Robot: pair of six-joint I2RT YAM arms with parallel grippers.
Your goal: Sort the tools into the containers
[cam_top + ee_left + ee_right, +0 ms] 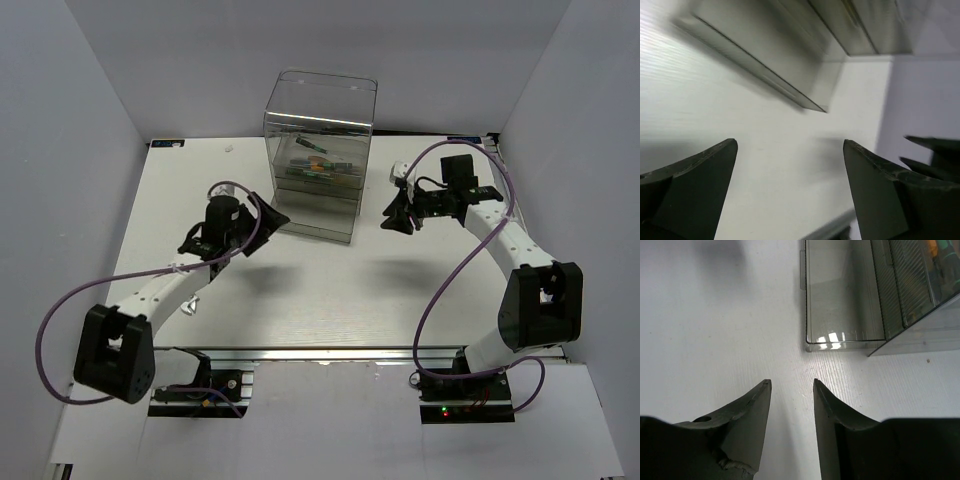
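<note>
The left arm (160, 290) reaches from the lower left of the frame up and to the right, low over the white table (300, 290), with a purple cable (60, 310) looping beside it. The left gripper (266, 214) sits just beside the near left corner of the cabinet. In the wrist view its fingers (695, 190) are spread wide with nothing but bare table between them.

The tall clear cabinet (320, 120) stands upright at the upper middle of the frame, toward the far side of the table. The tools (320, 165) show inside it as a small cluster of green, orange and dark pieces, blurred by the plastic. They seem to lie roughly across the frame, but I cannot tell one tool from another, nor which drawer holds them.

The right arm (505, 250) rises from the lower right, bends at the elbow and turns left. The right gripper (397, 214) points at the cabinet's right side, near it but apart. Its fingers (750, 415) stand partly open and hold nothing.
</note>
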